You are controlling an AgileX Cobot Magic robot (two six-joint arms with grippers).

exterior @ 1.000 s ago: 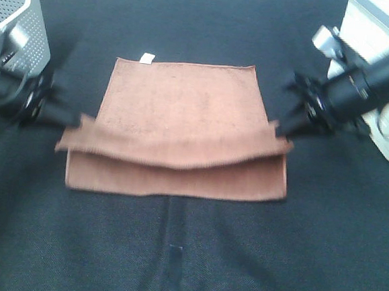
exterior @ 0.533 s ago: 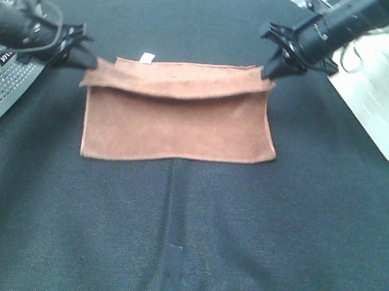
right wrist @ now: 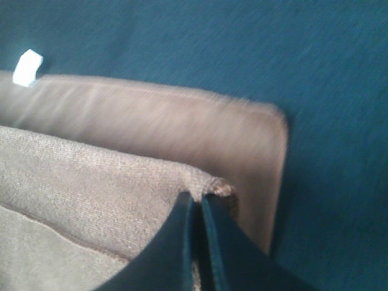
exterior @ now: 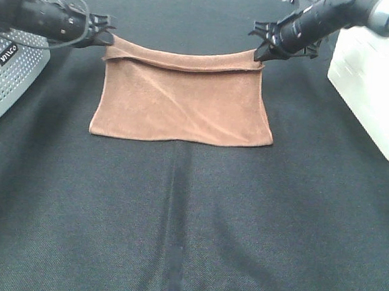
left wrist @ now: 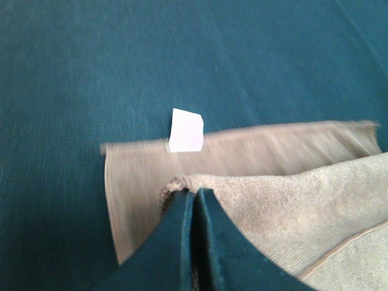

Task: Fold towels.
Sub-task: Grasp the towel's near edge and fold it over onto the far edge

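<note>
The left fingers [left wrist: 177, 242] are closed tight on 1 far corner of the towel [exterior: 184, 107]; the right fingers [right wrist: 174, 242] are closed tight on the other. It lies in 2 layers on the black worktop [exterior: 175, 218], its upper edge just short of the white tag [left wrist: 185, 130].

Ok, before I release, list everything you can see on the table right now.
towel: one, reddish-brown, middle of the table, doubled over with the top layer drawn to the far edge.
tag: one, white, on the lower layer's far edge, toward the left side.
table cover: one, black, under everything.
perforated bin: one, grey-white, at the left edge of the exterior view.
box: one, white, at the right edge of the exterior view.
left gripper: one, black, shut on the top layer's far left corner.
right gripper: one, black, shut on the top layer's far right corner.
</note>
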